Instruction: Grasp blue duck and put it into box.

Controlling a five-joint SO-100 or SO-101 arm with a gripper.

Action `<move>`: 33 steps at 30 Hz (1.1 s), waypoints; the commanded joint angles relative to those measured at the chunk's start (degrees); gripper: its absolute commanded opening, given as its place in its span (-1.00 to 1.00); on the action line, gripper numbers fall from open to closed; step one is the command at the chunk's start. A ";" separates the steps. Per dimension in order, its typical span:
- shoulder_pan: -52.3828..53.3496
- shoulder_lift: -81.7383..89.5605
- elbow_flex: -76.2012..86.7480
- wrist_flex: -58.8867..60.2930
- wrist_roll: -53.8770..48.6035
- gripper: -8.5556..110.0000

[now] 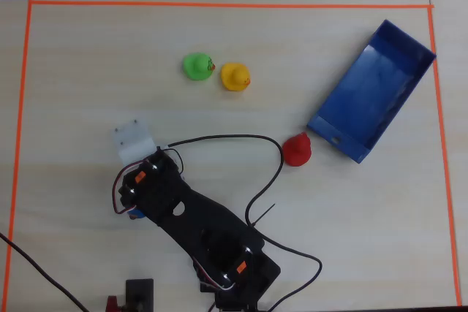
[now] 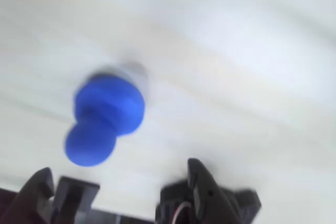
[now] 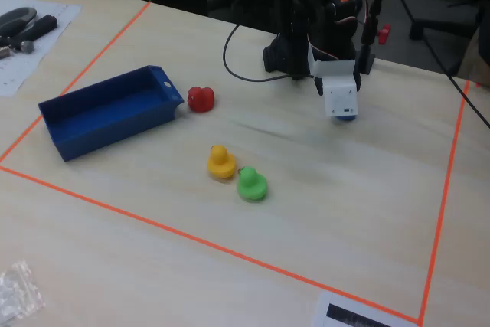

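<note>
Hovering over the blue duck (image 2: 103, 116), gripper (image 2: 121, 182) has jaws spread, holding nothing; wrist view shows duck centred ahead of the tips, ready for closing. Box (image 1: 371, 93) sits well apart, w/ red duck (image 1: 297, 150) just beside it.

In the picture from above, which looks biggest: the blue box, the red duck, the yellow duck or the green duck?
1. Deep-blue rectangular box, by far.
2. Red, yellow and green toy ducks look alike in size; no ranking.
</note>
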State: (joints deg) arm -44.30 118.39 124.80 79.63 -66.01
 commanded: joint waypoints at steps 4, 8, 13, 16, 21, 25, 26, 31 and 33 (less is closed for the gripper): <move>-4.39 -7.47 -7.56 3.60 6.15 -0.22; -5.98 -14.24 -15.21 3.52 9.58 -0.21; -6.06 -19.78 -19.60 2.90 11.16 -0.22; -5.63 -21.71 -17.49 1.49 11.25 -0.23; -6.33 -22.15 -8.44 -4.13 12.39 -0.23; -7.03 -22.32 -4.04 -7.03 13.54 -0.23; -7.21 -22.32 -3.25 -7.65 13.89 -0.24; -7.82 -22.50 -1.14 -10.11 15.64 -0.24; -7.91 -22.68 -1.05 -11.16 16.79 -0.24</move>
State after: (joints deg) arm -51.59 95.89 123.93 69.96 -50.62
